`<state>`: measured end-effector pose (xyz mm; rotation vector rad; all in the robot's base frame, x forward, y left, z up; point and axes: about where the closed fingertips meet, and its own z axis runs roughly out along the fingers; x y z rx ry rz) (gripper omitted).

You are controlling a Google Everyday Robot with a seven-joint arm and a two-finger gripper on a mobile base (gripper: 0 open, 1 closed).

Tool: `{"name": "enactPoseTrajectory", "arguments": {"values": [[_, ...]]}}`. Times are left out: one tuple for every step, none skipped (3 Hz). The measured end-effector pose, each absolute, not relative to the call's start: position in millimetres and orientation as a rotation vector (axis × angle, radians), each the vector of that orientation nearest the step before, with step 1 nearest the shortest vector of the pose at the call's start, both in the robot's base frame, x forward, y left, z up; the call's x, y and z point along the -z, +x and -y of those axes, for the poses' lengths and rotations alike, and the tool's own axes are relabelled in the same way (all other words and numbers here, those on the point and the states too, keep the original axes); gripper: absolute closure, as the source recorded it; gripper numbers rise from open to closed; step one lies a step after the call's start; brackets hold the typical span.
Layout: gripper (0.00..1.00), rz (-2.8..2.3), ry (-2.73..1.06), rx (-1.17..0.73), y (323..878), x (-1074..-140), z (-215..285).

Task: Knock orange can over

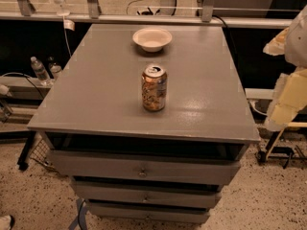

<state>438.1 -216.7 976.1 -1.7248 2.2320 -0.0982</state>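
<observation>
A grey counter (86, 99), the flat top of a low cabinet, filled most of the view, seen from above and in front. Below its front edge were three drawers (96, 166), each pulled slightly open.

The orange can (154, 88) stood upright near the middle of the counter. Its silver rim and pull-tab top faced up, and its mottled orange-gold body caught the light. It had open surface on every side, so it appeared free to tip in any direction. Being tall and narrow on a small base, it would likely fall from a light push near the top.

A shallow white bowl (152, 39) sat behind the can, towards the far edge and well apart from it. A can toppling sideways or forwards would probably miss it.

The robot's end effector (288, 99) showed as a pale cream and yellow shape at the right edge of the view. It hung beyond the right side of the counter, well apart from the can and touching nothing. It was open.

With the can upright and nothing touching it, the knock had not yet been made. The arm looked parked to the side, from where a sweep leftwards across the counter would meet the can.

Two water bottles (39, 70) stood on a low ledge to the left.
</observation>
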Motion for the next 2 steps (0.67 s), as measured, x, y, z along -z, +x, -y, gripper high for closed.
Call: {"name": "enactPoseTrajectory", "arguments": {"values": [[0.0,-2.232,-1.725,0.098,438.1,-976.2,216.7],[0.0,-2.13,-1.693,-0.088,475.0,-959.5,186.2]]}}
